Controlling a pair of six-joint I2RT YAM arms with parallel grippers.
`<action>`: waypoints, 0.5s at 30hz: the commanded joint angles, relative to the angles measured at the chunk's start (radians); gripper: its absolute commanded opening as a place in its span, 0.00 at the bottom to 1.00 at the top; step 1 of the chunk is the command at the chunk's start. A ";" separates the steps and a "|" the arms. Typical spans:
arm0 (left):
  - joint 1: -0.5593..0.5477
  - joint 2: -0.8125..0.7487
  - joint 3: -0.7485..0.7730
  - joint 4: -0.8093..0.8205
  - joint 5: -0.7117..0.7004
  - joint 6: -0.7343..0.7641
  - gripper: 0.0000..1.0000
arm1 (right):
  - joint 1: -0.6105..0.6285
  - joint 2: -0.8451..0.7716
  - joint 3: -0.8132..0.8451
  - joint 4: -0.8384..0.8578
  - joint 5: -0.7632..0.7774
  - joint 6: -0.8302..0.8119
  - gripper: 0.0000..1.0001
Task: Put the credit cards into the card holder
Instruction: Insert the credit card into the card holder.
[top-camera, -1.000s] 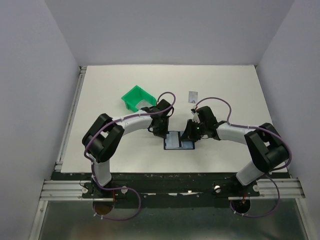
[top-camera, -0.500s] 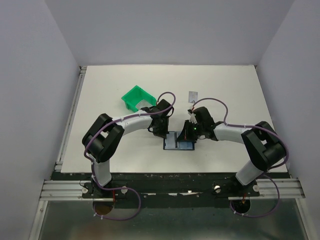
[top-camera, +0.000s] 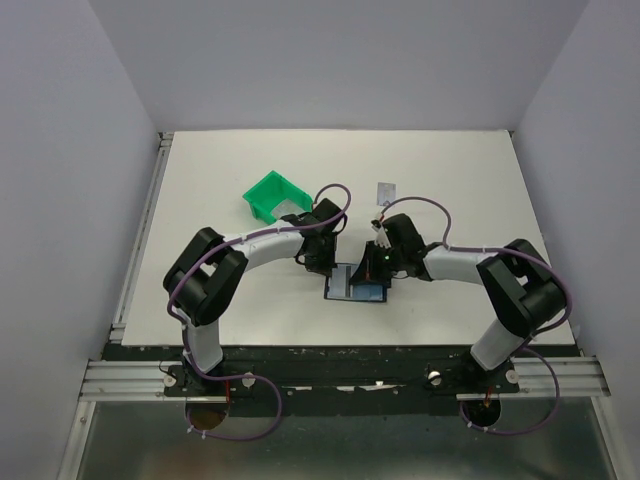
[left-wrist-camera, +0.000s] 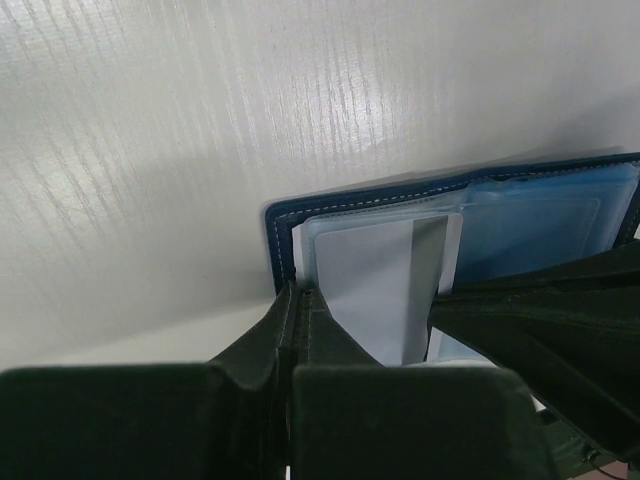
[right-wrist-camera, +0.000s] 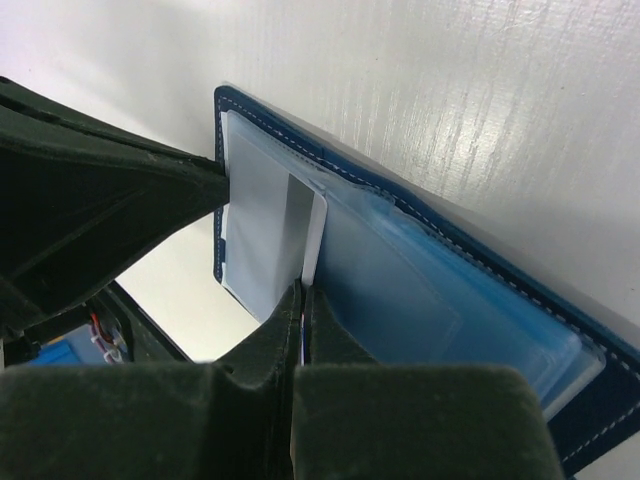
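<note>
Top view: wallet (top-camera: 345, 283) lying open on table (top-camera: 470, 170) between arms, right half hiding under right gripper (top-camera: 377, 268); that gripper now sitting further left than a second ago. Second card (top-camera: 386, 191) lying well apart beyond, print too small for reading. Green bin (top-camera: 274, 196) standing near left arm

Left wrist: left gripper (left-wrist-camera: 296, 300) pinching wallet's navy edge, fingers together on it; striped card (left-wrist-camera: 365, 285) sitting partly in clear sleeve, lower end cut off

Right wrist: right gripper clamping striped card's near edge; unclear whether sleeve is being pinched too
</note>
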 joint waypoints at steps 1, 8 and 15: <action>-0.006 0.007 -0.025 0.008 -0.010 0.009 0.00 | 0.023 0.038 0.020 0.028 -0.087 -0.012 0.04; -0.004 -0.002 -0.032 0.012 -0.010 0.006 0.00 | 0.023 -0.039 0.017 -0.035 -0.012 -0.045 0.23; -0.004 -0.028 -0.049 0.029 -0.028 -0.001 0.00 | 0.023 -0.152 0.022 -0.157 0.113 -0.098 0.32</action>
